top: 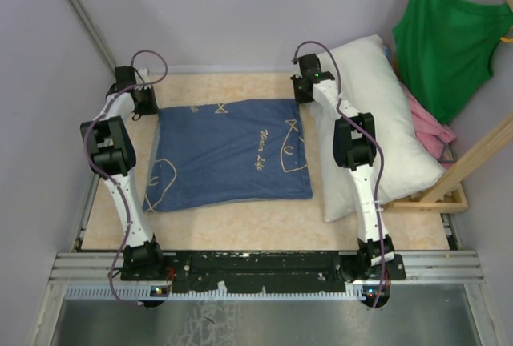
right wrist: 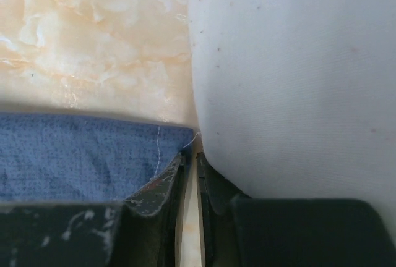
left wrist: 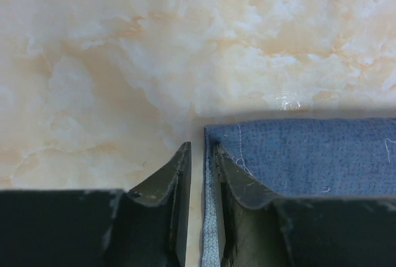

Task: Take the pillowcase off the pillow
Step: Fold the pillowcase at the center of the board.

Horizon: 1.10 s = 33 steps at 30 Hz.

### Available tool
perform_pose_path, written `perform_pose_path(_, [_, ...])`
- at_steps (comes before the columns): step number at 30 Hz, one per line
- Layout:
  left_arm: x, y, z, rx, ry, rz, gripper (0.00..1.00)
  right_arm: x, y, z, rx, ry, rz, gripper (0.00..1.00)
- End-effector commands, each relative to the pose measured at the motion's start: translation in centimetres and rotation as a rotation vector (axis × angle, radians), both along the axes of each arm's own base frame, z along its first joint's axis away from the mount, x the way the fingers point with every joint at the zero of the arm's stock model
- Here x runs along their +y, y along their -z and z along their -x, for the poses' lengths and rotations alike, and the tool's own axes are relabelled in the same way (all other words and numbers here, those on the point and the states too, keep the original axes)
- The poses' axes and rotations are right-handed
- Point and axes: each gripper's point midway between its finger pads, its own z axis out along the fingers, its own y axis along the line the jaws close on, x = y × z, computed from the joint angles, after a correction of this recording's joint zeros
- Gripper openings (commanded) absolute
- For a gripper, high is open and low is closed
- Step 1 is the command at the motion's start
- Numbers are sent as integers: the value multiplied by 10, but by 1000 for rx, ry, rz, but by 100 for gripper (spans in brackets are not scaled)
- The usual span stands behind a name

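Note:
The pillowcase (top: pixel 232 154) lies flat on the table, dark blue face with white marks up. The white pillow (top: pixel 385 114) lies bare beside it on the right, partly under my right arm. My left gripper (top: pixel 144 99) is at the pillowcase's far left corner. In the left wrist view its jaws (left wrist: pixel 201 151) stand slightly apart, with one finger on the cloth (left wrist: pixel 309 156) and the pale edge in the gap. My right gripper (top: pixel 303 90) is at the far right corner. Its jaws (right wrist: pixel 190 157) stand slightly apart and empty between pillowcase (right wrist: pixel 74 156) and pillow (right wrist: pixel 291 81).
A green tank top (top: pixel 449 42) hangs at the back right over a pink garment (top: pixel 429 126). A wooden frame (top: pixel 473 158) stands by the pillow's right edge. The marbled table (top: pixel 240 222) is walled on the left, back and right.

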Motion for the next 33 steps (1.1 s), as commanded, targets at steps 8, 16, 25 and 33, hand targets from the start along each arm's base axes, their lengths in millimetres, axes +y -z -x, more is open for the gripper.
perform_pose_path(8, [-7,-14,-14,-66,17,32,48,2,11,2,15,-15,-93,45])
perform_pose_path(16, [-15,-14,-14,-73,46,6,67,5,13,-1,8,-21,15,46])
perform_pose_path(25, [-21,10,-7,-7,66,-153,66,-6,39,14,75,-12,128,44])
perform_pose_path(33, [-22,25,2,36,65,-190,36,-1,46,16,96,-13,104,30])
